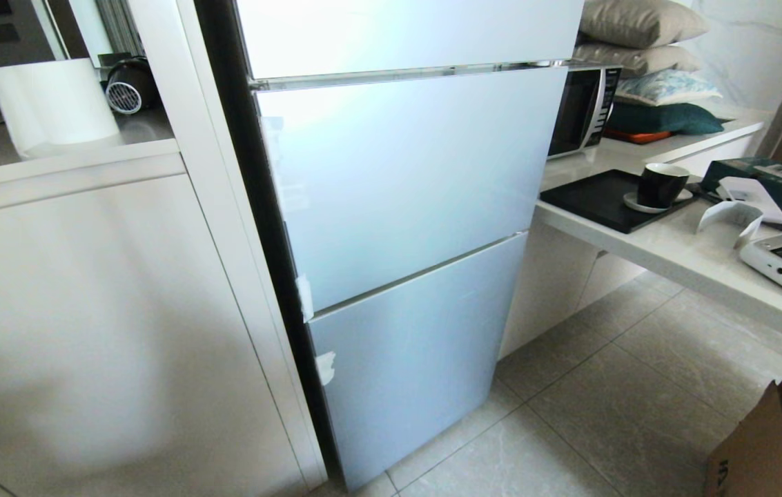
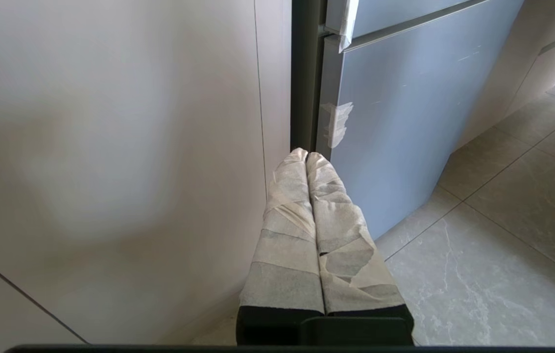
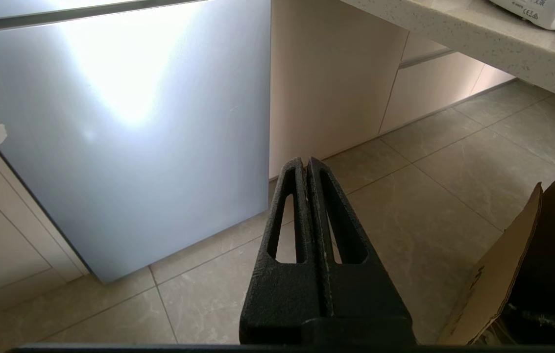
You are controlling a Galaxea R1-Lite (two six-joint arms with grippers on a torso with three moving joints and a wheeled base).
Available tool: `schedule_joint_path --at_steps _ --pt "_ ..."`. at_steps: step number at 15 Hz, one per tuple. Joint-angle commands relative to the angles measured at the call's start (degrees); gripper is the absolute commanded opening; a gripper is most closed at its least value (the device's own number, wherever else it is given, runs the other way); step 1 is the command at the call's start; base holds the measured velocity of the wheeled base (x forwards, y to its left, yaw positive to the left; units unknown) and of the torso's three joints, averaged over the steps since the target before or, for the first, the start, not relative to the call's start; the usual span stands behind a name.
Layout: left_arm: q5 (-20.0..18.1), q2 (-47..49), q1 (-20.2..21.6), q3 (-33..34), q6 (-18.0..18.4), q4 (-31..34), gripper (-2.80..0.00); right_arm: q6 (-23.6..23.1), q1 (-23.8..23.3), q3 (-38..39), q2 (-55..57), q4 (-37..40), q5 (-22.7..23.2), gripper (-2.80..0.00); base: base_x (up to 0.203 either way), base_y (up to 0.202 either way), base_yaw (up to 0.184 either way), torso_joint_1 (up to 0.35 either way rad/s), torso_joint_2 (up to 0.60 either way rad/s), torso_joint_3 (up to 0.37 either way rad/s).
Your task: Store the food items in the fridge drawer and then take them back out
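Closed pale-blue fridge (image 1: 397, 207), white cabinet (image 1: 87, 310), grey tiled floor (image 1: 604, 400), cluttered counter (image 1: 673, 248)

Tiled floor (image 1: 604, 407) bearing fridge (image 1: 404, 207), cardboard box (image 1: 777, 449)

The inside of the fridge (image 1: 397, 207) is hidden behind its closed doors, so nothing stored in it can be seen. Its top door is cut off by the head view's upper edge. A cardboard box (image 1: 777, 449) is cropped at the lower right corner, and its contents cannot be made out. Neither arm is shown in the head view.
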State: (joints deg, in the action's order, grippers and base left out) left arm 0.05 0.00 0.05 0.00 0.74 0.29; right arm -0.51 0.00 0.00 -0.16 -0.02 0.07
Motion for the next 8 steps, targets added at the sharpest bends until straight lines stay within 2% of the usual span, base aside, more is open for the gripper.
schedule_joint_path --at_steps 1,8 --pt "0.04 0.09 0.04 0.00 0.05 -0.03 -2.80 -0.02 0.00 0.00 0.07 0.02 0.01 -2.80 0.000 0.000 0.000 0.000 0.00 0.000" --pt "0.09 0.09 0.04 0.00 0.29 0.20 -2.80 -0.08 0.00 0.00 0.07 0.02 0.01 -2.80 0.000 0.000 0.000 0.000 0.00 0.000"
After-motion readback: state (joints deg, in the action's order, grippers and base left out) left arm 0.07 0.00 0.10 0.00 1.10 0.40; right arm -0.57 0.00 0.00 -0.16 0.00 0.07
